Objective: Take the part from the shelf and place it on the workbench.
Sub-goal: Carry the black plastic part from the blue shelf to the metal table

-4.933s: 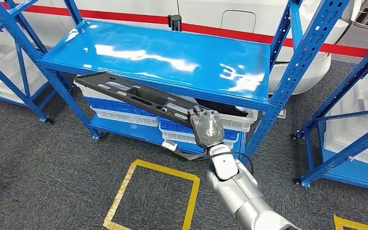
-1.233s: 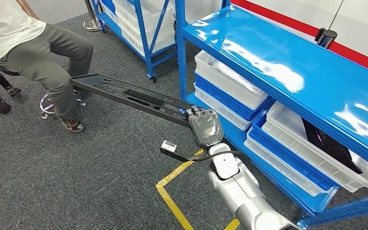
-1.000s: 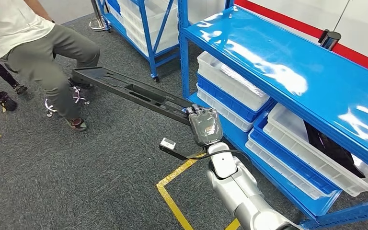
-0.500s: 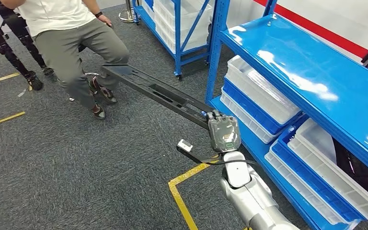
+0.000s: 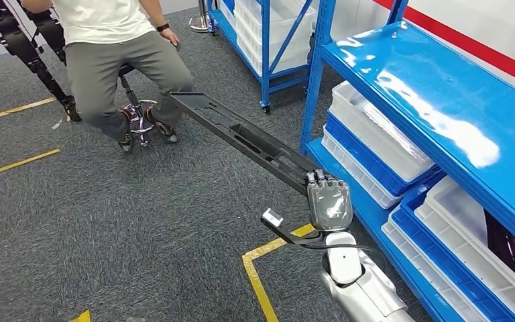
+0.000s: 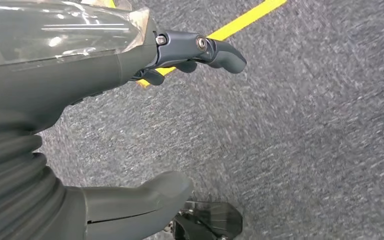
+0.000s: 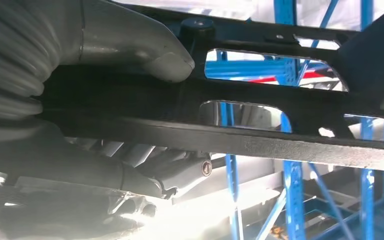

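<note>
The part is a long black plastic frame (image 5: 241,136) with cut-outs. My right hand (image 5: 328,202) grips its near end, and the frame sticks out forward and to the left above the grey carpet. In the right wrist view the thumb (image 7: 145,47) lies on one face of the black frame (image 7: 280,120) and the fingers (image 7: 130,170) curl under the other. My left hand (image 6: 105,125) hangs over the carpet with thumb and fingers apart and nothing between them.
A blue shelf unit (image 5: 442,100) with white and blue bins (image 5: 369,144) stands at my right. A second blue rack (image 5: 261,40) is at the back. A person (image 5: 117,47) sits on a stool just beyond the frame's far tip. Yellow floor tape (image 5: 258,278) marks the carpet.
The whole scene has swung: the shelf has slid to the right and the seated person has come into the upper left of the view. My right hand keeps its grip on the frame.
</note>
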You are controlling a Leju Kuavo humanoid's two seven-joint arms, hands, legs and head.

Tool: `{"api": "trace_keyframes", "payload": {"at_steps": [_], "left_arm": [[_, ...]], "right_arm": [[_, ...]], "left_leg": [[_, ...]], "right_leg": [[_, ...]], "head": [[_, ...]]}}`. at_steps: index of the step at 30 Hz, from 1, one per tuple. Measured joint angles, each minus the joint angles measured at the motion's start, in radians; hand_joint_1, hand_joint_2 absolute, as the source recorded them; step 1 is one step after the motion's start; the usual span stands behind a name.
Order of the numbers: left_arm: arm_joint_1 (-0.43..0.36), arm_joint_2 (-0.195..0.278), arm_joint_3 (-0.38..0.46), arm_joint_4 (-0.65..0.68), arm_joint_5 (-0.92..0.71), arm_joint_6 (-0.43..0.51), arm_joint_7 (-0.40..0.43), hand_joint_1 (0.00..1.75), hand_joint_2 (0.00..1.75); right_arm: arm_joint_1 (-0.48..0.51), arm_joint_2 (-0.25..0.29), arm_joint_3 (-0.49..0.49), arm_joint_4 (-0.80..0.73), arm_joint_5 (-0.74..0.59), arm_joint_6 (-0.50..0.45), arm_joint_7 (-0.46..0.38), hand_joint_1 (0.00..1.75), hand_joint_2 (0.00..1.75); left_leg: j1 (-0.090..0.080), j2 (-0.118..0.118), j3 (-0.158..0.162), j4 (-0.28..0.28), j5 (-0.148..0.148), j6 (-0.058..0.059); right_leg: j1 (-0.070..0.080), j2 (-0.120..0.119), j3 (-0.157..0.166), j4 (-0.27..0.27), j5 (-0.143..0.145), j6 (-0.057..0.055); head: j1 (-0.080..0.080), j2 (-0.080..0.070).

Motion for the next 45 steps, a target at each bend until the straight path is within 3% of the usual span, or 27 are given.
{"api": "trace_keyframes", "payload": {"at_steps": [1,2,5,7,10,12,14,15,16,17,19,20,22,24,26,28,30,31,32,33,35,37,39,40,42,44,45], "left_arm": [[0.001,-0.002,-0.001,0.0,-0.005,-0.002,0.002,0.0,1.75],[0.002,-0.004,-0.002,0.0,-0.011,-0.005,0.004,0.0,1.75],[0.0,-0.007,-0.013,0.0,-0.036,-0.004,0.019,0.0,1.75],[-0.002,-0.007,-0.02,0.0,-0.046,0.001,0.029,0.0,1.75],[0.0,-0.007,-0.021,0.0,-0.049,0.006,0.035,0.0,1.75],[-0.001,-0.006,-0.021,0.0,-0.049,0.01,0.038,0.0,1.75],[-0.004,-0.006,-0.021,0.0,-0.052,0.013,0.041,0.0,1.75],[-0.004,-0.007,-0.021,0.0,-0.055,0.013,0.044,0.0,1.75],[-0.003,-0.008,-0.021,0.0,-0.058,0.014,0.046,0.0,1.75],[-0.001,-0.009,-0.021,0.0,-0.06,0.014,0.048,0.0,1.75],[0.0,-0.01,-0.021,0.001,-0.063,0.014,0.05,0.0,1.75],[0.0,-0.01,-0.021,0.001,-0.064,0.014,0.05,0.0,1.75],[0.0,-0.01,-0.021,0.001,-0.066,0.015,0.051,0.0,1.75],[0.002,-0.009,-0.021,0.001,-0.069,0.015,0.051,0.0,1.75],[0.003,-0.008,-0.021,0.001,-0.073,0.016,0.051,0.0,1.75],[0.001,-0.006,-0.021,0.001,-0.078,0.017,0.052,0.0,1.75],[0.0,-0.006,-0.021,0.001,-0.083,0.019,0.052,0.0,1.75],[0.0,-0.006,-0.021,0.001,-0.085,0.02,0.054,0.0,1.75],[0.0,-0.005,-0.021,0.001,-0.088,0.022,0.056,0.0,1.75],[-0.001,-0.005,-0.021,0.001,-0.09,0.024,0.059,0.0,1.75],[-0.004,-0.002,-0.021,0.001,-0.093,0.026,0.065,0.0,1.75],[-0.008,0.0,-0.021,0.001,-0.093,0.028,0.066,0.0,1.75],[-0.01,0.0,-0.021,0.001,-0.092,0.029,0.064,0.0,1.75],[-0.009,0.0,-0.021,0.002,-0.091,0.029,0.063,0.0,1.75],[-0.008,-0.001,-0.02,0.002,-0.089,0.03,0.06,0.0,1.75],[-0.009,-0.004,-0.02,0.002,-0.086,0.032,0.056,0.0,1.75],[-0.01,-0.005,-0.02,0.002,-0.084,0.033,0.055,0.0,1.75]], "right_arm": [[0.008,-0.008,0.005,-0.005,0.0,0.003,0.009,1.75,1.75],[0.016,-0.015,0.01,-0.012,0.0,0.008,0.019,1.75,1.75],[0.035,-0.042,0.024,-0.047,0.0,0.023,0.056,1.75,1.75],[0.045,-0.06,0.029,-0.072,0.0,0.03,0.068,1.75,1.75],[0.058,-0.076,0.031,-0.099,0.0,0.031,0.063,1.75,1.75],[0.065,-0.086,0.033,-0.107,0.0,0.029,0.055,1.75,1.75],[0.075,-0.095,0.037,-0.109,0.0,0.027,0.052,1.75,1.75],[0.08,-0.099,0.038,-0.109,0.0,0.025,0.052,1.75,1.75],[0.083,-0.102,0.04,-0.109,0.0,0.023,0.052,1.75,1.75],[0.085,-0.105,0.041,-0.109,0.0,0.021,0.051,1.75,1.75],[0.086,-0.11,0.042,-0.109,0.0,0.016,0.049,1.75,1.75],[0.085,-0.112,0.042,-0.109,0.0,0.014,0.049,1.75,1.75],[0.085,-0.113,0.043,-0.108,0.0,0.009,0.047,1.75,1.75],[0.084,-0.112,0.044,-0.108,0.0,0.003,0.042,1.75,1.75],[0.084,-0.111,0.042,-0.108,0.0,-0.002,0.034,1.75,1.75],[0.089,-0.112,0.036,-0.108,0.0,-0.01,0.02,1.75,1.75],[0.099,-0.114,0.028,-0.109,0.0,-0.018,0.008,1.75,1.75],[0.104,-0.115,0.024,-0.11,0.0,-0.02,0.006,1.75,1.75],[0.109,-0.116,0.022,-0.111,0.0,-0.021,0.008,1.75,1.75],[0.111,-0.116,0.021,-0.113,0.0,-0.02,0.012,1.75,1.75],[0.113,-0.117,0.02,-0.121,0.0,-0.019,0.024,1.75,1.75],[0.112,-0.118,0.021,-0.128,0.0,-0.018,0.03,1.75,1.75],[0.112,-0.117,0.023,-0.132,0.0,-0.018,0.025,1.75,1.75],[0.112,-0.115,0.023,-0.133,0.0,-0.018,0.018,1.75,1.75],[0.112,-0.114,0.023,-0.134,0.0,-0.02,-0.003,1.75,1.75],[0.113,-0.113,0.02,-0.134,0.0,-0.021,-0.028,1.75,1.75],[0.115,-0.112,0.016,-0.133,0.0,-0.021,-0.042,1.75,1.75]], "left_leg": [[0.0,0.001,-0.006,0.008,0.007,0.001],[0.0,0.003,0.009,-0.025,0.031,0.004],[-0.011,0.04,0.112,-0.221,0.106,0.025],[-0.022,0.052,0.136,-0.268,0.111,0.035],[-0.018,0.029,0.15,-0.288,0.121,0.048],[-0.012,0.016,0.166,-0.305,0.132,0.06],[-0.013,-0.003,0.167,-0.306,0.136,0.064],[-0.012,-0.014,0.167,-0.306,0.136,0.064],[-0.012,-0.026,0.167,-0.305,0.135,0.064],[-0.011,-0.037,0.167,-0.304,0.135,0.062],[-0.007,-0.057,0.166,-0.295,0.131,0.054],[-0.007,-0.065,0.162,-0.288,0.126,0.047],[-0.009,-0.077,0.154,-0.277,0.121,0.033],[-0.006,-0.083,0.15,-0.275,0.12,0.024],[-0.002,-0.058,0.137,-0.246,0.1,0.016],[-0.001,-0.017,0.089,-0.143,0.04,0.01],[0.0,-0.001,0.025,-0.015,-0.014,0.007],[0.0,0.0,0.01,0.014,-0.018,0.008],[-0.001,0.002,0.014,0.005,-0.005,0.011],[-0.002,0.007,0.039,-0.045,0.024,0.016],[-0.01,0.042,0.114,-0.183,0.08,0.032],[-0.022,0.066,0.151,-0.256,0.098,0.042],[-0.028,0.05,0.151,-0.264,0.099,0.048],[-0.025,0.04,0.156,-0.272,0.104,0.051],[-0.019,0.02,0.168,-0.292,0.117,0.059],[-0.015,-0.001,0.172,-0.3,0.123,0.065],[-0.014,-0.013,0.171,-0.3,0.124,0.066]], "right_leg": [[0.002,-0.008,0.0,0.0,-0.001,-0.001],[0.004,-0.015,0.001,0.0,-0.002,-0.002],[0.011,-0.032,0.003,0.0,-0.005,0.001],[0.016,-0.043,0.003,-0.002,-0.008,0.007],[0.017,-0.043,0.003,0.006,-0.018,0.019],[0.015,-0.013,-0.028,0.077,-0.055,0.018],[0.008,0.01,-0.091,0.212,-0.109,0.014],[0.005,0.013,-0.12,0.267,-0.125,0.018],[0.001,0.015,-0.132,0.286,-0.124,0.026],[-0.003,0.016,-0.125,0.264,-0.108,0.037],[-0.014,0.028,-0.066,0.131,-0.05,0.062],[-0.017,0.037,-0.036,0.068,-0.026,0.066],[-0.017,0.047,-0.008,0.012,-0.005,0.059],[-0.014,0.037,-0.007,0.014,-0.002,0.042],[-0.016,0.027,-0.006,0.012,0.0,0.028],[-0.012,0.014,-0.005,0.011,0.0,0.016],[-0.005,-0.003,-0.005,0.012,-0.002,0.01],[-0.002,-0.012,-0.005,0.012,-0.003,0.008],[0.001,-0.02,-0.005,0.012,-0.004,0.008],[0.003,-0.028,-0.004,0.012,-0.005,0.007],[0.009,-0.042,-0.003,0.012,-0.006,0.008],[0.013,-0.057,-0.003,0.011,-0.008,0.012],[0.013,-0.073,0.001,0.008,-0.011,0.019],[0.014,-0.071,0.0,0.011,-0.014,0.023],[0.013,-0.038,-0.019,0.055,-0.04,0.025],[0.009,0.003,-0.075,0.174,-0.094,0.018],[0.008,0.011,-0.108,0.241,-0.118,0.017]], "head": [[0.0,0.0],[0.0,0.0],[0.001,0.0],[0.002,0.0],[0.002,0.0],[0.005,0.0],[0.007,0.0],[0.009,0.0],[0.01,0.0],[0.01,0.0],[0.013,0.0],[0.015,0.0],[0.016,0.0],[0.013,0.0],[0.009,0.0],[0.003,0.0],[0.0,0.0],[0.0,0.0],[0.0,0.0],[0.0,0.0],[0.001,0.0],[0.003,0.0],[0.004,0.0],[0.005,0.0],[0.006,0.0],[0.009,0.0],[0.011,0.0]]}}
